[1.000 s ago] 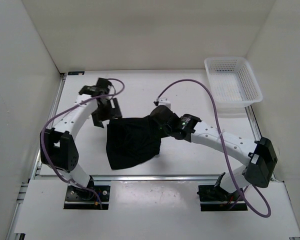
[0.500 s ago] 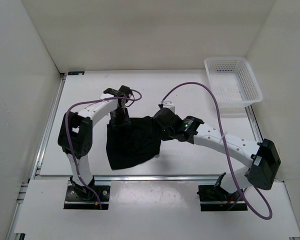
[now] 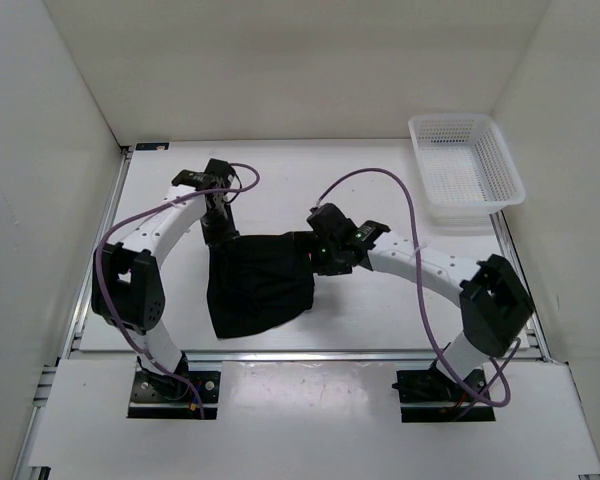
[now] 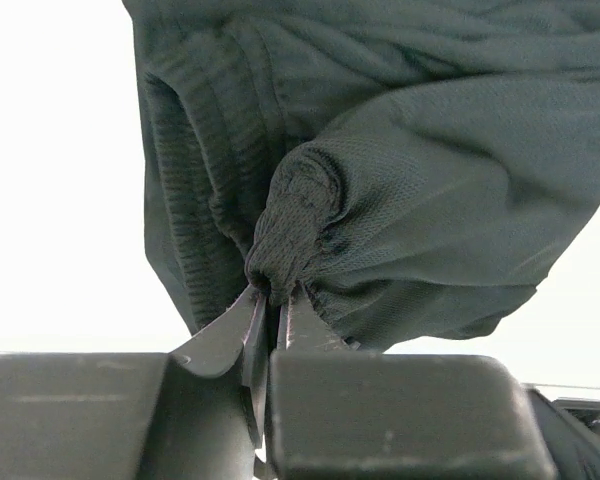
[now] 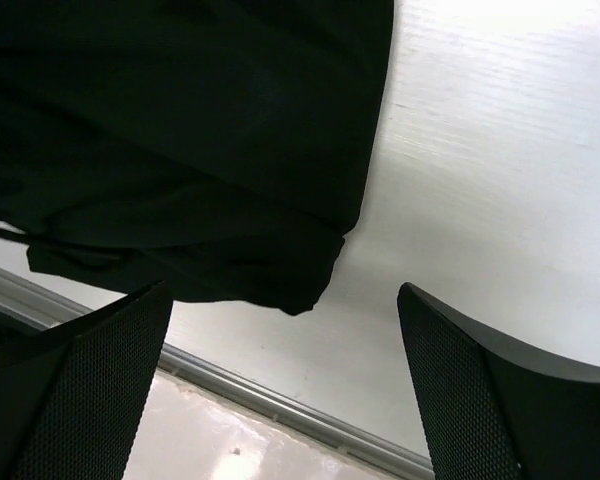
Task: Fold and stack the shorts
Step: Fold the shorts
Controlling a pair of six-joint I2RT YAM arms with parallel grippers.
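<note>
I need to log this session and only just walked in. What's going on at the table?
Two robot arms are working on black shorts that lie bunched mid-table. The left gripper is shut on a wad of fabric at the shorts' far left corner. The right gripper is at the shorts' right edge, with its fingers spread wide and gripping nothing. A white mesh basket sits apart at the far right corner.

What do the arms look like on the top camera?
Both the left arm and right arm have white links, black joints and black jaws. A purple cable loops along each. A small green light glows near the right wrist.
</note>
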